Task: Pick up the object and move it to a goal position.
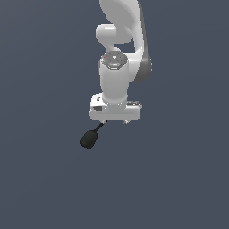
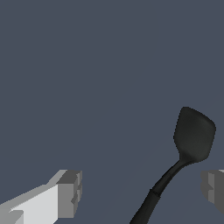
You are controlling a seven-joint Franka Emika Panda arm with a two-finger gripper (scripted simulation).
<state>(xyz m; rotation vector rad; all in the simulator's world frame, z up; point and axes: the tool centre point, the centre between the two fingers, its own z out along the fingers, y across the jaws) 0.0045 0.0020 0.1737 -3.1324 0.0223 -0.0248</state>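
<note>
The object (image 1: 89, 139) is a small matte black item with a rounded blocky head and a thin stem, lying on the flat dark grey surface. In the exterior view its stem runs up toward the white gripper (image 1: 115, 121), and the head sticks out toward the exterior view's left. The wrist view shows the head of the object (image 2: 194, 134) past the fingers and the stem passing between them. The gripper (image 2: 142, 190) is open, with its grey fingertips (image 2: 70, 192) wide apart and touching nothing. How high the fingers stand above the surface I cannot tell.
The white arm (image 1: 117, 80) rises straight above the gripper. Plain dark grey ground (image 1: 179, 179) surrounds it on all sides, and no other object or marker shows.
</note>
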